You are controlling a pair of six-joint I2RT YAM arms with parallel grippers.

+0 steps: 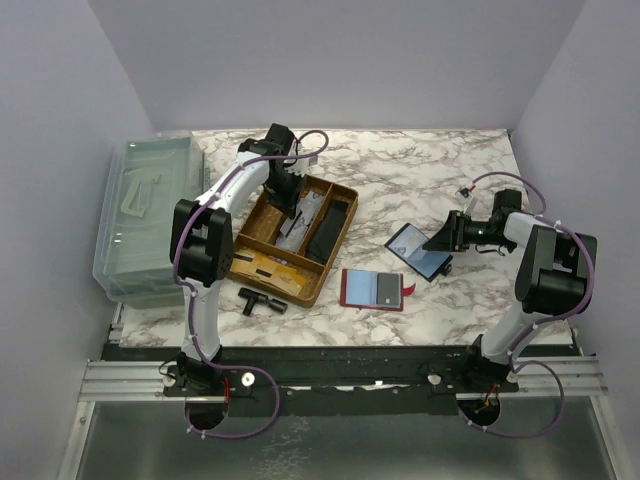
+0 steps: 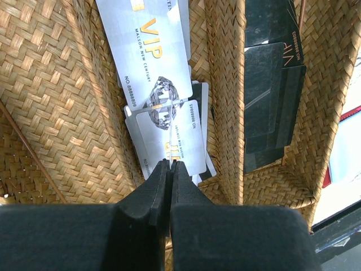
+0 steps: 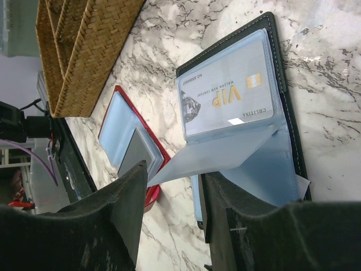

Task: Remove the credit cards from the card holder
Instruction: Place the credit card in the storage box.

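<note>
White card (image 2: 169, 141) edge-on, pinched in left tool (image 2: 170, 165).

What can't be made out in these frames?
- Left wrist: the card pinched in the left gripper is edge-on, so its face is unreadable.
- Right wrist: the card holder lower pockets sit behind the right fingers; more cards there cannot be told.
- Top external: card print in the basket is too small.

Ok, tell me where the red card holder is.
Top view: the red card holder lies open near centre, between the wicker tray and the black card holder.
</note>
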